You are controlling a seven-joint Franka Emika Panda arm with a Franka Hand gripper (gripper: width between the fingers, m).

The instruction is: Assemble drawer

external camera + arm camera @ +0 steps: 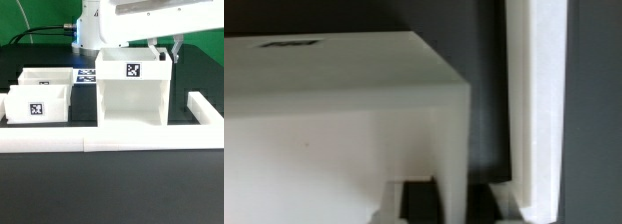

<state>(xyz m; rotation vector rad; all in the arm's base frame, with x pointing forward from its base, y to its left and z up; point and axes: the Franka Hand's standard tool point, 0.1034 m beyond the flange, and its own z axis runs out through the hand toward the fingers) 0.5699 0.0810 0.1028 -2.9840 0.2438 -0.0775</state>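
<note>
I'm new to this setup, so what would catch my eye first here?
The tall white shell stands mid-table just behind the low border wall, the claw at its top corner on the exterior view's right. A front tray and a rear tray, both small, sit beside it on the exterior view's left.

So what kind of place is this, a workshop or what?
Probably a robotics lab bench: a robot arm over a black table, the marker board, and a tagged white drawer shell with two trays.
</note>
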